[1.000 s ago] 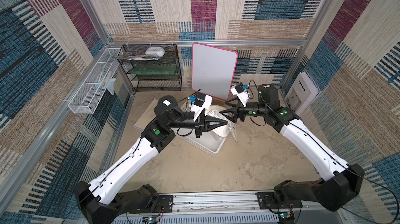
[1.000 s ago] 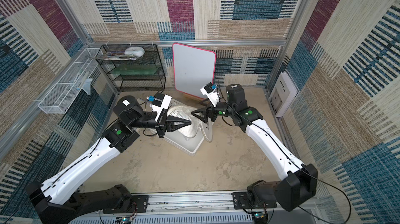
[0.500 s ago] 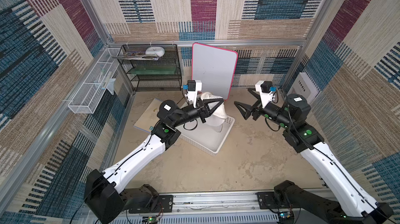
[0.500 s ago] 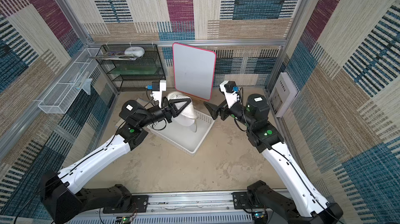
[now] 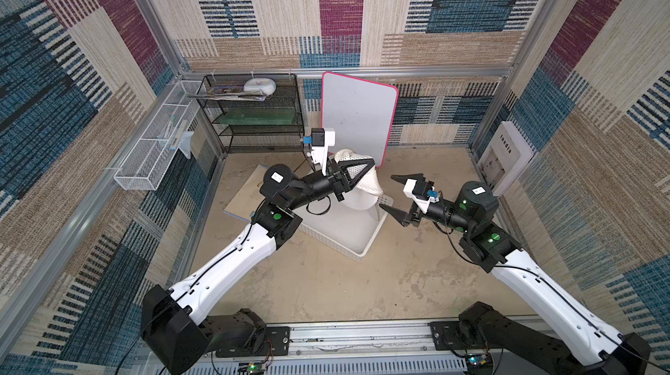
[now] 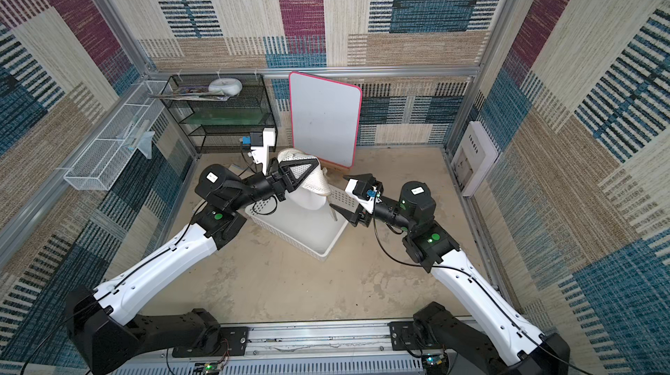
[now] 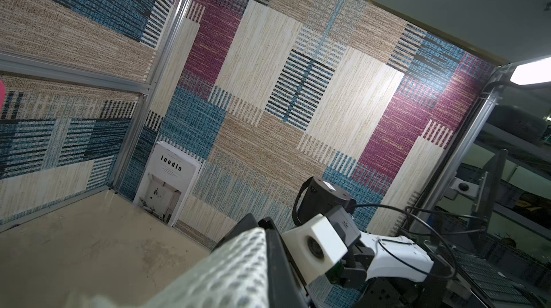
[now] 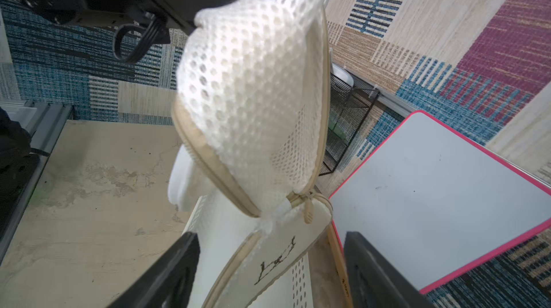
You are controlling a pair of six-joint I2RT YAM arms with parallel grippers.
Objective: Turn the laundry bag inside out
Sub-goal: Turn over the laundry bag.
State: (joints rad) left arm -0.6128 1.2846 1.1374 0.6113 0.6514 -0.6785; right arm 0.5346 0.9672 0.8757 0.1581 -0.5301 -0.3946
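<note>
1. Laundry bag (image 5: 370, 184) hangs in both top views from the left pincer (image 5: 369, 164), which is clamped shut on its netting and holds it up over the white basket (image 5: 357, 255) on the tabletop (image 5: 326, 289). The right pincer (image 5: 388, 191) sits just beside the bag, jaws spread, gripping nothing.
2. Looking round the top views for containers, I see nothing in the basket but the bag's lower end dangling into it. I cannot tell whether it touches the bottom. At the back, a black wire shelf (image 6: 217, 115) carries a white dish (image 6: 224, 86) on some papers (image 6: 188, 92). A wire tray (image 6: 108, 152) on the side wall holds bits too small to name.
3. From the left wrist, the laundry bag's netting (image 7: 226, 270) lies bunched against one black finger, so the grip looks firm.
4. From the right wrist, the zip (image 8: 208, 166) gapes along its curve, and the plain panel (image 8: 277, 256) with its dark mark faces outward, between the open fingers but apart from them. To my eye the bag is lifted and unzipped, and the turning itself is left to do.
</note>
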